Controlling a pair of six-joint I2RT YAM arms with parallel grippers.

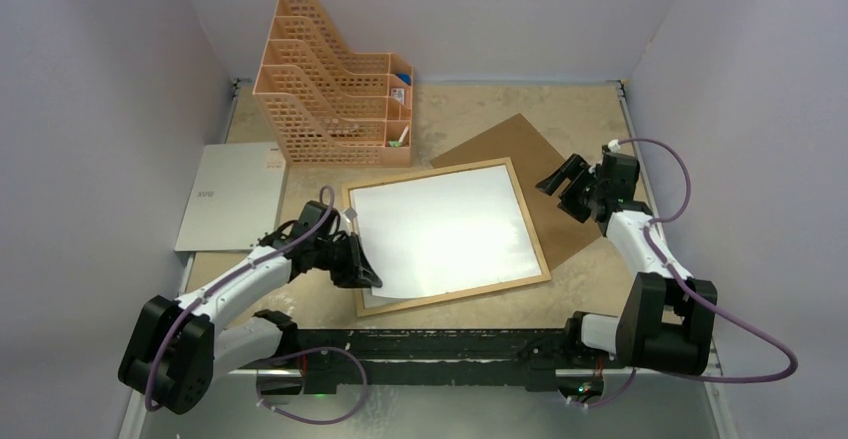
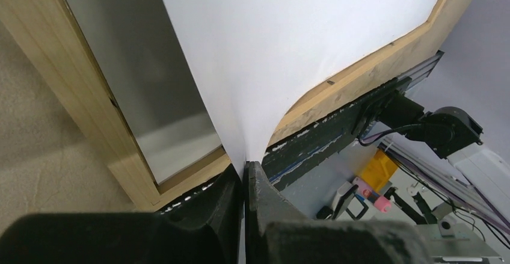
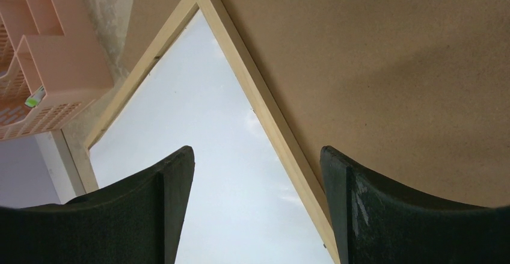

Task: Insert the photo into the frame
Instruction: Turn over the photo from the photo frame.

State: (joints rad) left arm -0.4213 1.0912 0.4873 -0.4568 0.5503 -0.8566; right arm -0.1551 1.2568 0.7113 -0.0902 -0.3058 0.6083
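Observation:
The photo (image 1: 440,229) lies white back up inside the light-wood frame (image 1: 530,221) at the table's middle, slightly askew, its near-left corner lifted over the frame's edge. My left gripper (image 1: 362,271) is shut on that corner. In the left wrist view the photo (image 2: 288,47) curves up from the pinched fingers (image 2: 245,177) above the frame's rail (image 2: 90,125) and glass. My right gripper (image 1: 562,187) is open and empty, hovering by the frame's far right corner; in the right wrist view its fingers (image 3: 174,174) straddle the frame rail (image 3: 264,113).
The brown backing board (image 1: 520,149) lies under the frame's right side, seen also in the right wrist view (image 3: 391,65). An orange lattice organizer (image 1: 330,84) stands at the back left. A grey sheet (image 1: 232,195) lies at the left edge.

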